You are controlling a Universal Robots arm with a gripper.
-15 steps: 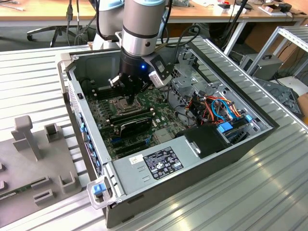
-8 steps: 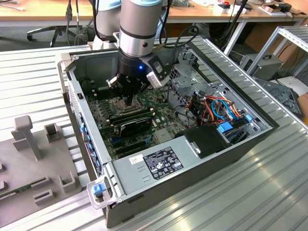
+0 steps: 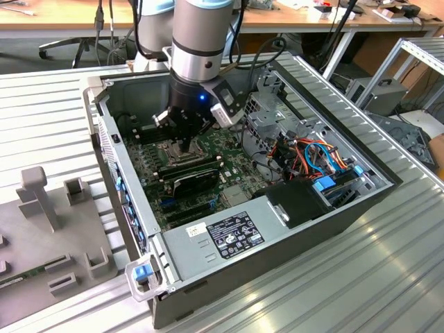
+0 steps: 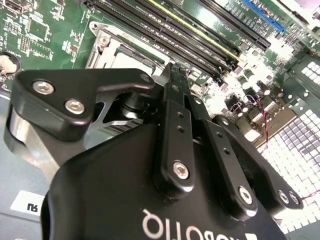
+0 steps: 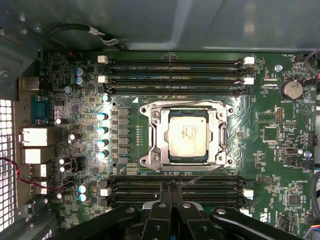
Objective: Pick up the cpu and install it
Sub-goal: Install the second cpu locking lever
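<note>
An open computer case [image 3: 361,208] lies on its side on the ribbed metal tabletop [image 3: 388,277], its green motherboard [image 5: 270,165] exposed inside. Near the middle of the board sits the silver metal-framed socket [image 5: 150,134], and the cpu [image 5: 188,136] lies flat within that frame, its dull grey-tan face up. Rows of long black memory sticks [image 5: 175,75] run along both sides of the socket. At the far end of the case, toward the exterior view's right, a bundle of orange and blue cables [image 3: 326,163] lies beside a black box [image 3: 302,202]. The arm [image 3: 201,35] comes down from above into the case, wrist pointing straight at the board. The tool [image 5: 171,192] hangs just above the memory slots beside the socket, near the cpu but apart from it. Its two black fingers [image 4: 172,107] are pressed together at the tips, clenched with nothing between them.
</note>
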